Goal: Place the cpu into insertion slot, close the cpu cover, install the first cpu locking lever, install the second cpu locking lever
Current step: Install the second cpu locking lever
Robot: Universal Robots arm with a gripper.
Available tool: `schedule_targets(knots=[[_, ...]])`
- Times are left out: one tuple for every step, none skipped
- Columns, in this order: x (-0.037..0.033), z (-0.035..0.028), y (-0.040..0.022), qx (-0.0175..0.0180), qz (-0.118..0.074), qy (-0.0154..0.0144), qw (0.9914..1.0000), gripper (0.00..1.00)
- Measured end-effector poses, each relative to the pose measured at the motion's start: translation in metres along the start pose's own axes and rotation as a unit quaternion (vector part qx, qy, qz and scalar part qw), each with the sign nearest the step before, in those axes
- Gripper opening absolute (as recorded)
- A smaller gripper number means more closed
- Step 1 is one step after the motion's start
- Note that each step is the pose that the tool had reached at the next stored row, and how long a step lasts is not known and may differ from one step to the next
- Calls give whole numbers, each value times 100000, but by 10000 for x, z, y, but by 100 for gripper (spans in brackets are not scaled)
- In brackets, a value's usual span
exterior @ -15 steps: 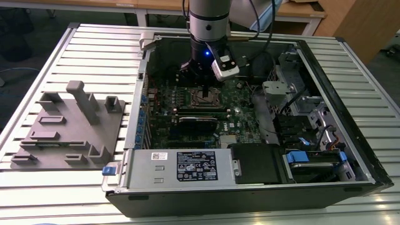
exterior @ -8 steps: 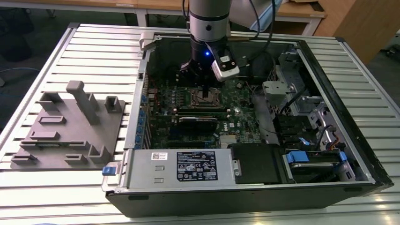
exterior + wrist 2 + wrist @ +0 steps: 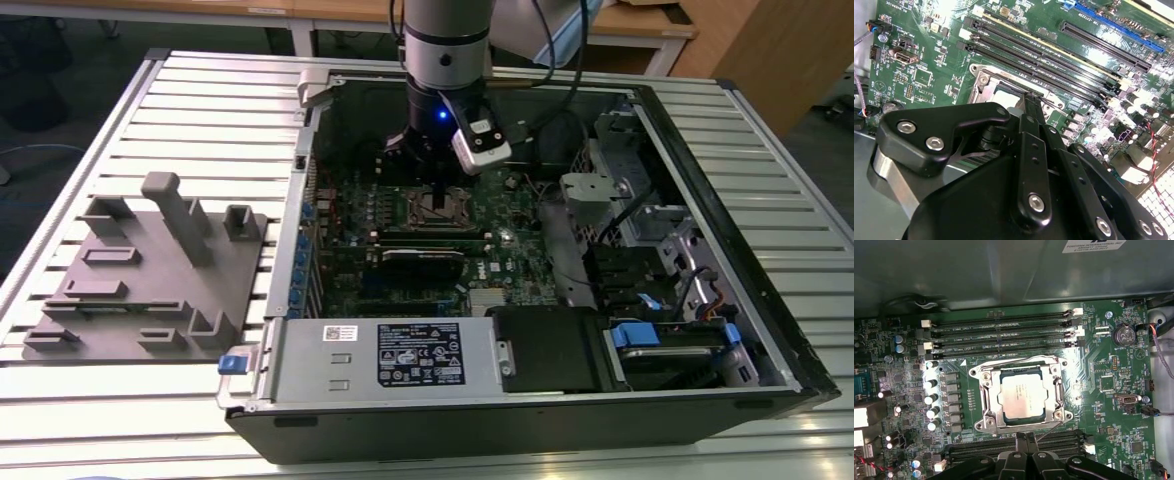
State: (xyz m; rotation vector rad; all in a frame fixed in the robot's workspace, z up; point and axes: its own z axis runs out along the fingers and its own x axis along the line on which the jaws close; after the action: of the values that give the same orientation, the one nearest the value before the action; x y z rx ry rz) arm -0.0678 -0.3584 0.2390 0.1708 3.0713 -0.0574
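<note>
The silver-grey cpu (image 3: 1023,398) lies flat in the insertion slot (image 3: 985,416), framed by the closed metal cpu cover (image 3: 1058,390), mid-motherboard, toward the case's far side.

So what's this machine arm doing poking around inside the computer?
The robot arm is reaching into an open computer case lying on a slatted table. Its gripper hovers at the edge of the processor socket on the green motherboard. The cpu already sits in the insertion slot, and the cpu cover is down around it. A thin metal locking lever runs along the socket edge nearest the gripper.
</note>
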Motion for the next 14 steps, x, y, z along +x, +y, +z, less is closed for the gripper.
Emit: schedule_targets(knots=[[0, 0, 0, 1, 0, 2, 100000, 11], [0, 0, -1, -1, 0, 0, 100000, 11], [0, 0, -4, -4, -4, 0, 100000, 11], [-1, 0, -9, 2, -9, 2, 100000, 11], [-2, 0, -14, 2, -6, 2, 100000, 11], [-2, 1, -23, -2, 3, 1, 100000, 11], [-3, 1, -32, 2, -2, 3, 100000, 11], [-4, 1, -39, 0, -2, 4, 100000, 11], [-5, 2, -46, 0, 0, 1, 100000, 11], [-5, 2, -50, -6, 2, -2, 100000, 11], [-3, 2, -53, -2, 9, 0, 100000, 11], [0, 3, -54, -8, 6, -2, 100000, 11], [7, 3, -55, -6, -1, -3, 100000, 11], [18, 3, -57, -1, -3, 0, 100000, 11]])
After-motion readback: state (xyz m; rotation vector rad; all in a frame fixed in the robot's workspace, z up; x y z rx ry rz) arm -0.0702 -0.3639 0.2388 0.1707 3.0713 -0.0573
